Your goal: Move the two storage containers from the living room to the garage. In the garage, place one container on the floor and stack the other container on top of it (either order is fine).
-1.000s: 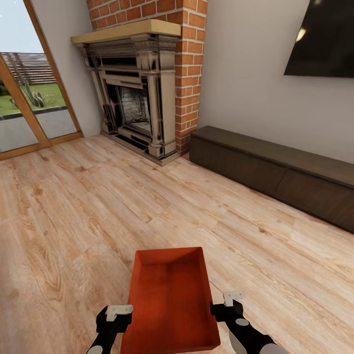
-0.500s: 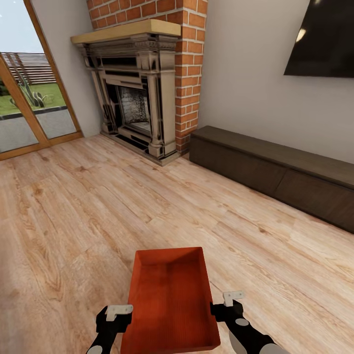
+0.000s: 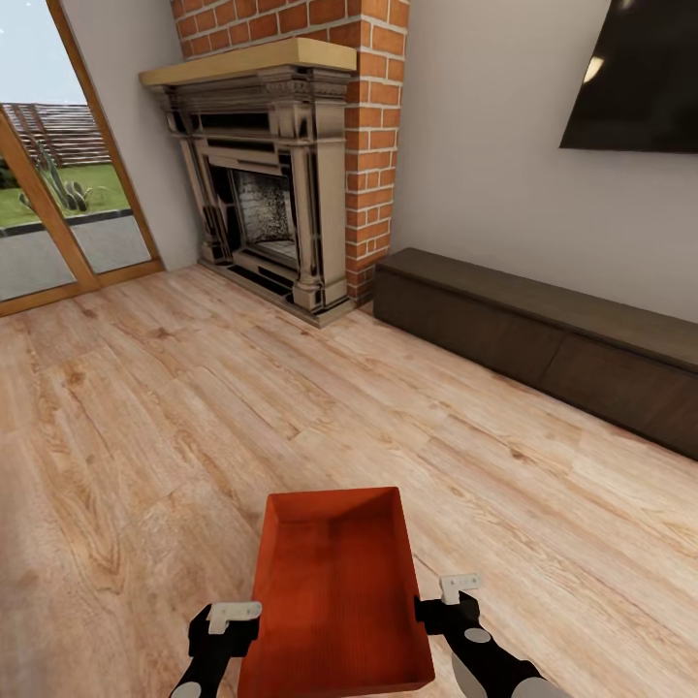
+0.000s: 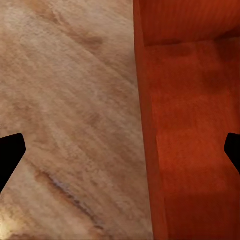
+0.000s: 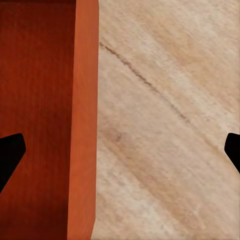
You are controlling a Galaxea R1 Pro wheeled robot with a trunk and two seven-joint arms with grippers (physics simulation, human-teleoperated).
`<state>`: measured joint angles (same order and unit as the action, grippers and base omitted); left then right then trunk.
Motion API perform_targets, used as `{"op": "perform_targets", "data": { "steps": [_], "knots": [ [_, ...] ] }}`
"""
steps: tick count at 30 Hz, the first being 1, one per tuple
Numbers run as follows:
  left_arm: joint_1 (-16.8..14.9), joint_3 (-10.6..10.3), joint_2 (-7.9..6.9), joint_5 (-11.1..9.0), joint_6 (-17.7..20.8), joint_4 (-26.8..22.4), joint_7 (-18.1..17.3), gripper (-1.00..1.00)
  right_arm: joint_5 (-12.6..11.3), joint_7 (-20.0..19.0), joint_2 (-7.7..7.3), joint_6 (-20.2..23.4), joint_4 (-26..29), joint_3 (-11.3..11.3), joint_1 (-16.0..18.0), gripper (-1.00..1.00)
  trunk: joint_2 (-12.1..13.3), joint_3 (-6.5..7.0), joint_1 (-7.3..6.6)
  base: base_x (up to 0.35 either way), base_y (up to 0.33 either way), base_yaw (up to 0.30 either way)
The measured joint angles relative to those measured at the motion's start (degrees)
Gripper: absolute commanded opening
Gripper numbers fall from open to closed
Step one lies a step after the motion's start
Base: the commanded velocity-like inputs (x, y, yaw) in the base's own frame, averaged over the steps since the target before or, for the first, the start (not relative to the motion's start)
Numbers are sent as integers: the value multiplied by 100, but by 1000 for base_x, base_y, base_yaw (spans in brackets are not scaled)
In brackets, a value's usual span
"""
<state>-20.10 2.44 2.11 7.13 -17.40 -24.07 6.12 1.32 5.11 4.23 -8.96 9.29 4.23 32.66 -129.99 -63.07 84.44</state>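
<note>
The storage container's [image 3: 334,591] near end runs off the head view's bottom edge. The TV [image 3: 635,78] and the cabinet [image 3: 543,334] are cut by the right edge.

Changes since the earlier head views — essentially none. Left gripper [image 3: 225,632]: sits a touch lower beside the storage container's [image 3: 334,591] long wall — the one slight shift on record. No other position differs; the head view's framing is the same, so the camera has not moved.
</note>
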Motion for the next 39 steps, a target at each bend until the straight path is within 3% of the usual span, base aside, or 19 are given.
{"op": "perform_targets", "data": {
  "steps": [26, 31, 39],
  "knots": [
    [0, 3, 10, -8, 50, 116, 8, 100, -21, 1, -1, 45, -3, 0, 0, 100, 0, 0, 0, 0, 0, 0],
    [-3, 3, 16, -8, 53, 105, 21, 100, -37, 4, -1, 356, -2, 0, 15, 100, 0, 0, 0, 0, 0, 0],
    [-8, 3, 20, -12, 67, 93, 26, 100, -43, 6, -1, 506, -1, 0, 34, 100, 0, 0, 0, 0, 0, 0]
  ]
}}
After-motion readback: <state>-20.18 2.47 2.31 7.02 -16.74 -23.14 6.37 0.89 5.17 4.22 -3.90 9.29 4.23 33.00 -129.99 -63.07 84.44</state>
